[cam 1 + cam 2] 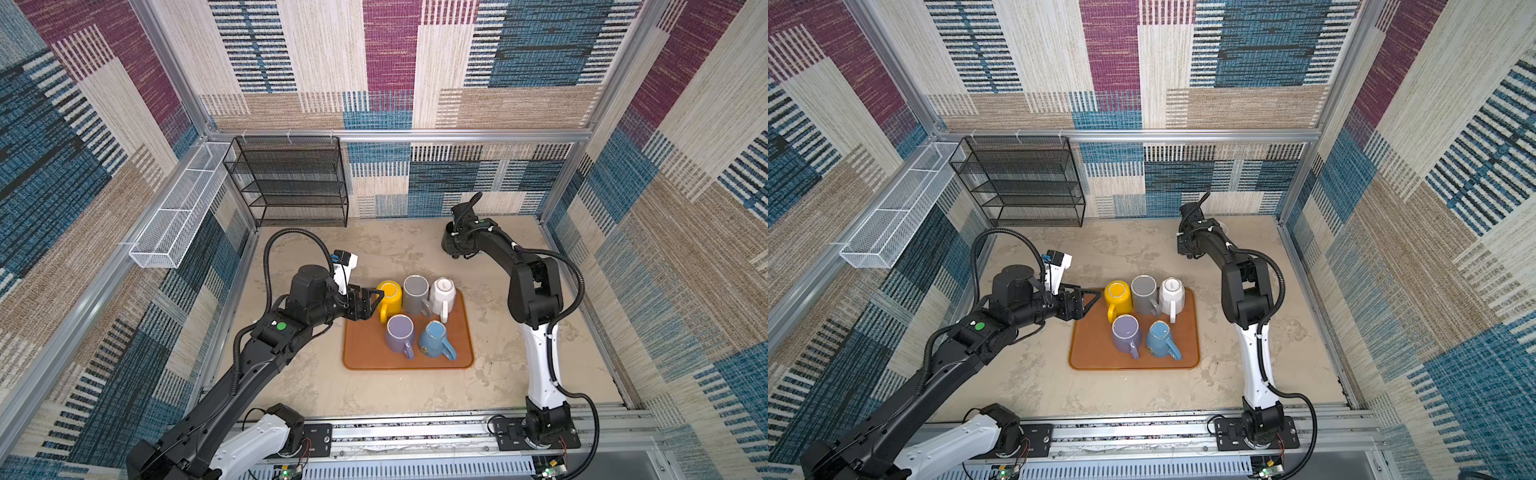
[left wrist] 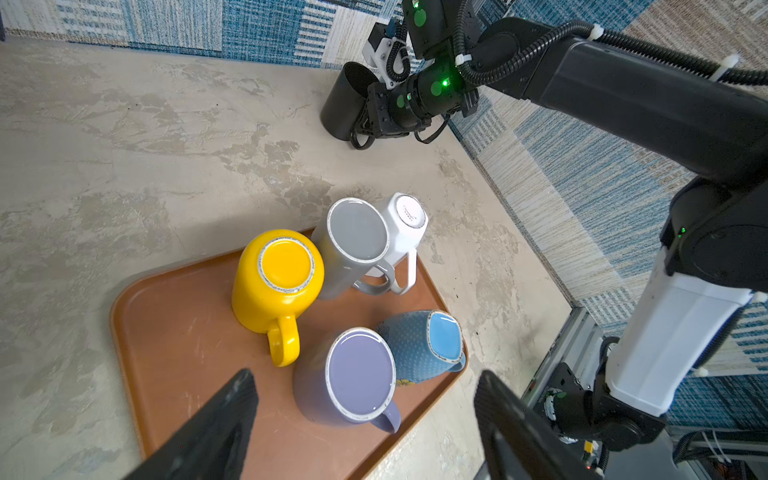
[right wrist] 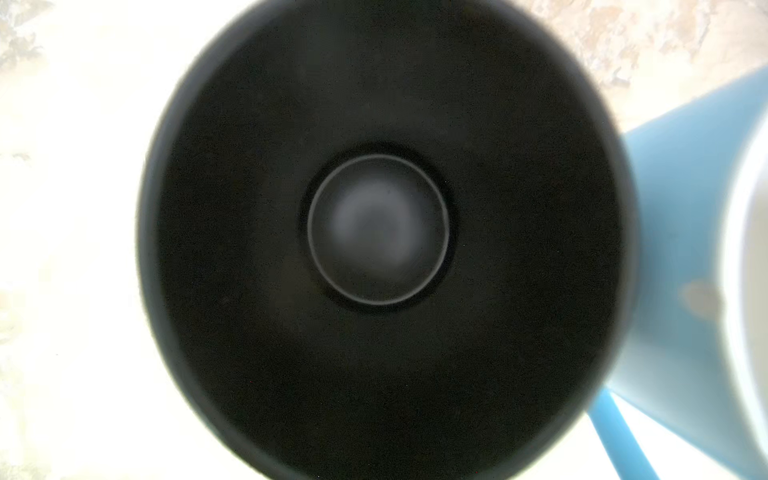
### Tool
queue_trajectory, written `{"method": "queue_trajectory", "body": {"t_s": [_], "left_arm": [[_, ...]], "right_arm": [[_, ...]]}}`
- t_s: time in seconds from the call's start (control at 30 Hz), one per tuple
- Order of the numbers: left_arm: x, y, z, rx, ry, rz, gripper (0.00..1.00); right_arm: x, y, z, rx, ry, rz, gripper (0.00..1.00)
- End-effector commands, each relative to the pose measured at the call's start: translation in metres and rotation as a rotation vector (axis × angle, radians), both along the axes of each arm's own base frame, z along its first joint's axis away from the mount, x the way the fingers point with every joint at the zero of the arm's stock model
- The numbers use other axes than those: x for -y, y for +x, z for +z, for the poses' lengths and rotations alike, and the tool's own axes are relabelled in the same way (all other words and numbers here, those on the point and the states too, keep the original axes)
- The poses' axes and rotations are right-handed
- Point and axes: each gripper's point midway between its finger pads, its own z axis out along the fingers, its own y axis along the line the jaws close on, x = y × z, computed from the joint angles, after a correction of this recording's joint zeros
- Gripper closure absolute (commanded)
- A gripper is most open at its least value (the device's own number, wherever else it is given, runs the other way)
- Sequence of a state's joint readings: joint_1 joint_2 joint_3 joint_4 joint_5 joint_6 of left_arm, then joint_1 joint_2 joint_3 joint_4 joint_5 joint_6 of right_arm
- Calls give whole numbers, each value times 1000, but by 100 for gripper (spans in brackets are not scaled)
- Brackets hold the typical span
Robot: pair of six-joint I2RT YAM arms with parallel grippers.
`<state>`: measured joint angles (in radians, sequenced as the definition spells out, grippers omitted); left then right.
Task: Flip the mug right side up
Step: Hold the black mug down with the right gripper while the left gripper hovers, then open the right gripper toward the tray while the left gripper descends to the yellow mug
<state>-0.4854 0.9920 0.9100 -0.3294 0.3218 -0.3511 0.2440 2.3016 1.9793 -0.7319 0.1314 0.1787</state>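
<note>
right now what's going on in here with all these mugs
On a brown tray a yellow mug, grey mug, white mug, purple mug and blue mug all stand upside down. The left gripper is open and hovers beside the yellow mug, holding nothing. At the back of the table the right gripper is shut against a black mug that stands open end up, apparently gripping it.

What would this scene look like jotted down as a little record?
tray: brown, carrying five mugs
upside-down mugs: yellow mug, grey mug, white mug, purple mug, blue mug
black mug: off the tray, upright, mouth up
left gripper: open, empty, beside the yellow mug
right gripper: shut, against the black mug; grip unclear
</note>
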Motion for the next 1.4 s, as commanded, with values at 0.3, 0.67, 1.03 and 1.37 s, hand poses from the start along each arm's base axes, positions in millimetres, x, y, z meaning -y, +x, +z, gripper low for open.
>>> {"method": "queue_trajectory", "body": {"t_s": [0.3, 0.67, 1.03, 1.37], "left_arm": [[-1, -4, 0, 4, 11, -16, 15], [-2, -6, -2, -5, 14, -10, 14], [-1, -2, -6, -14, 18, -4, 14], [0, 0, -20, -47, 43, -4, 14]], "right_arm": [[0, 5, 11, 38, 2, -5, 78], [-1, 2, 30, 74, 21, 5, 60], [-6, -9, 77, 156, 65, 44, 46], [-19, -38, 132, 295, 188, 125, 48]]}}
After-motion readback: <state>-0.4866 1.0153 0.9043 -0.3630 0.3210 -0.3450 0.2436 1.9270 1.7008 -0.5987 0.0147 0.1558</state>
